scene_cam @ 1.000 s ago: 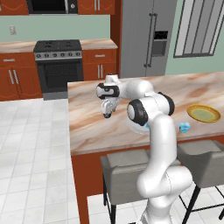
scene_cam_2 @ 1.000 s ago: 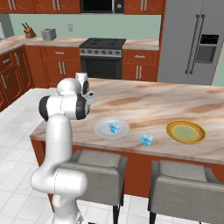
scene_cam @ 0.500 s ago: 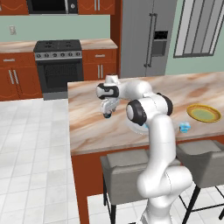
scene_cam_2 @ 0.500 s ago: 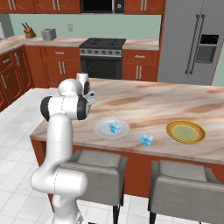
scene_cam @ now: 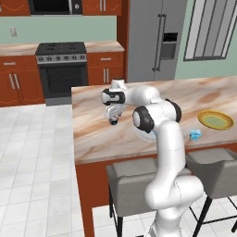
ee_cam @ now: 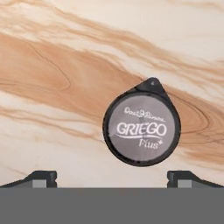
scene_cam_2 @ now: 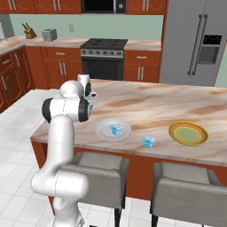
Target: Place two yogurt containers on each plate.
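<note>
On marble island counter (ee_cam: 52, 65): dark yogurt cup (ee_cam: 141, 127) upright, untouched; jaws spread wide above it, empty; cherry cabinets (scene_cam_2: 53, 66) behind.

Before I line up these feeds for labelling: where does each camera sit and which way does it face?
Left base view: behind the arm's left, facing the island counter; arm lower right.
Right base view: behind its right, same counter, white plate, yellow plate; arm lower left.
Hand view: on the hand, facing the dark yogurt cup; open pincer.
</note>
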Motion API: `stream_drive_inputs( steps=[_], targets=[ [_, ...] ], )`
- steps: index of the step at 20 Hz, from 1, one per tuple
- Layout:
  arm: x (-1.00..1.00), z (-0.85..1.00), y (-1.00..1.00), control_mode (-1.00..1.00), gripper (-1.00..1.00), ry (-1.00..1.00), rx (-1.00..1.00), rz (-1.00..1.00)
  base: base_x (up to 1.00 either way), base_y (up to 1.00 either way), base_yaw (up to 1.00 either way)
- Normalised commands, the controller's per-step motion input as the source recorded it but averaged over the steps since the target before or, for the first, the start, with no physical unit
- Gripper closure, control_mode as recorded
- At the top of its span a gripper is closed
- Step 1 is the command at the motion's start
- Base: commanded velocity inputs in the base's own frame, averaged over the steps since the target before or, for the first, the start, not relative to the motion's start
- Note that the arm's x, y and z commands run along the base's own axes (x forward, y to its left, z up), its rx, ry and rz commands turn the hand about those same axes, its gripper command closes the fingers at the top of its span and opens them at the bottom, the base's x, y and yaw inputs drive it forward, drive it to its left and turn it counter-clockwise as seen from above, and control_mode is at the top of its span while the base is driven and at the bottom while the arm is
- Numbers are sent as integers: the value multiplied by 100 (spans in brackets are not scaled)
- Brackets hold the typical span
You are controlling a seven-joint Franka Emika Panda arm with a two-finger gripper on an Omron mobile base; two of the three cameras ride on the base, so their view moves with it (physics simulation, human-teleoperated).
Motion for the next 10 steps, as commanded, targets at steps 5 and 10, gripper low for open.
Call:
stream_drive_inputs(
  steps=[5,10],
  targets=[
    [23,-10,5,-100,-100,0,0,-2,0,0,0],
    [24,-12,1,-100,-100,0,0,-2,0,0,0]
  ],
)
